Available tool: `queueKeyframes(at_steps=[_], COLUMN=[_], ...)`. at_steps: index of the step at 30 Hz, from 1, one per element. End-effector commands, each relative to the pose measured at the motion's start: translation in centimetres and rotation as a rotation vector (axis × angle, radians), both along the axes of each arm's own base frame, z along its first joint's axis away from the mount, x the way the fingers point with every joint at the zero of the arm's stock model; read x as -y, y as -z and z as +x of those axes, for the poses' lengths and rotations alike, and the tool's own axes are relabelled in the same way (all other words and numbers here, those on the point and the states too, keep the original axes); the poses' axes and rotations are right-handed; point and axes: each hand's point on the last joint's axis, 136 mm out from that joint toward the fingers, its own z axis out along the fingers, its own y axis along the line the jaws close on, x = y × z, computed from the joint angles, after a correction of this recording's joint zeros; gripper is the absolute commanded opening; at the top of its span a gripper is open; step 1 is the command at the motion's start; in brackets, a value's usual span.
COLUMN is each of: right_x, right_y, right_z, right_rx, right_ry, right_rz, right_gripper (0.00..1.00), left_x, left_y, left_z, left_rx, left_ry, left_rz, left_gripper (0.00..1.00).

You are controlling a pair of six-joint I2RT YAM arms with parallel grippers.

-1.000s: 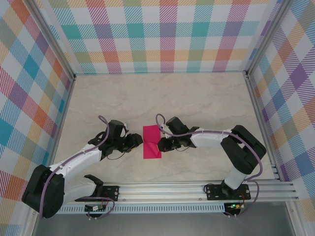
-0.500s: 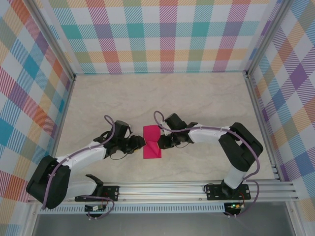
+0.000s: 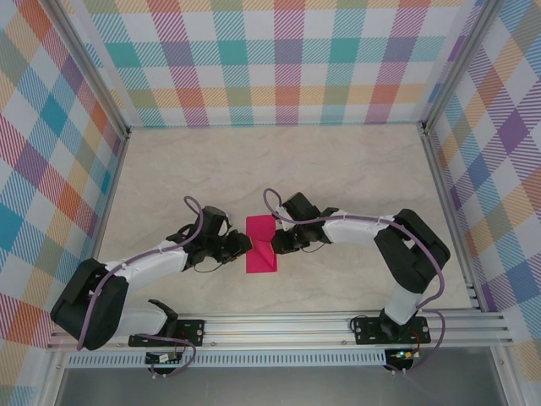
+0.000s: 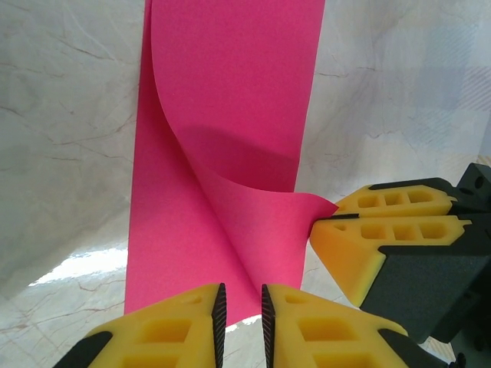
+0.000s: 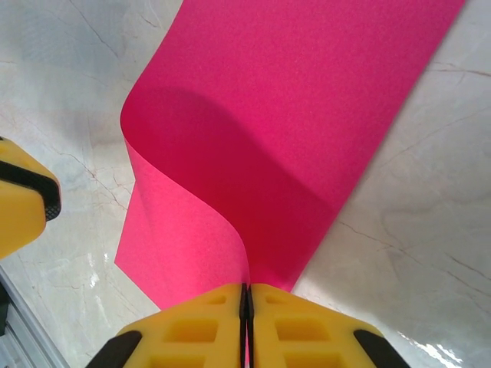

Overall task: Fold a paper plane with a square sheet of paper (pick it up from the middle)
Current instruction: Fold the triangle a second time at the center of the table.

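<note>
Marble tbl [image 3: 338,169]: pink sheet [image 3: 259,230] pinched by R end effector [image 5: 246,295].

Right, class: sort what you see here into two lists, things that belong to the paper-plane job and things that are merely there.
Job:
- square sheet of paper, one side curled up
- right gripper, shut on the raised edge
- left gripper, jaws slightly apart at the opposite edge

Merely there:
- table
- checked walls
- metal rail
</note>
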Motion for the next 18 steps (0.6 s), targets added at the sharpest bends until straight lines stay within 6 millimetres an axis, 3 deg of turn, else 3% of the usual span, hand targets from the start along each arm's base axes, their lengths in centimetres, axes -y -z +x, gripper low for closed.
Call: queueKeyframes(at_steps=[1, 18], right_x=[-0.12, -0.56], right_y=[0.00, 0.11], right_z=[0.30, 1.04], right_rx=[0.001, -0.010], right_ry=[-0.025, -0.066], right_rz=[-0.010, -0.012], right_gripper=[0.11, 0.12], left_x=[1.10, 1.38], left_y=[-1.00, -0.50], left_z=[0.76, 1.08], left_rx=[0.044, 0.046], left_ry=[0.008, -0.017], left_rz=[-0.019, -0.003], left_gripper=[0.22, 0.20])
